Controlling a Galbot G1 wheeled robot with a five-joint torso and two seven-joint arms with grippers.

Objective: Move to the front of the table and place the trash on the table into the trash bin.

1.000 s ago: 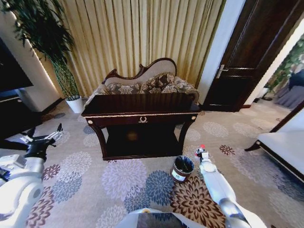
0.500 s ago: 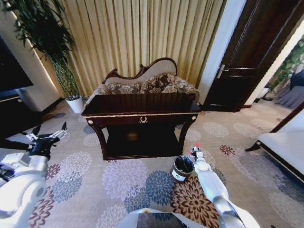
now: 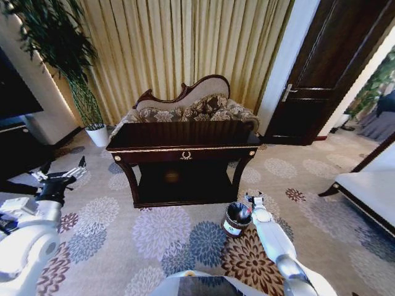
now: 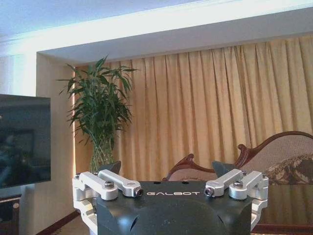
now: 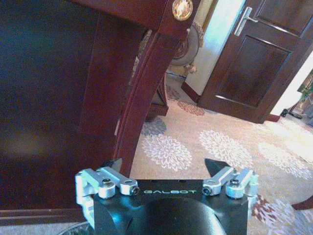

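Looking at the right gripper (image 3: 253, 198), its red-capped bottle from a second ago is gone; the fingers stand spread and empty right over the far-right rim of the trash bin (image 3: 237, 218), so I'd guess the bottle dropped in. The table (image 3: 185, 148) top looks bare of trash now. The left gripper (image 3: 57, 175) waits spread wide at near left.
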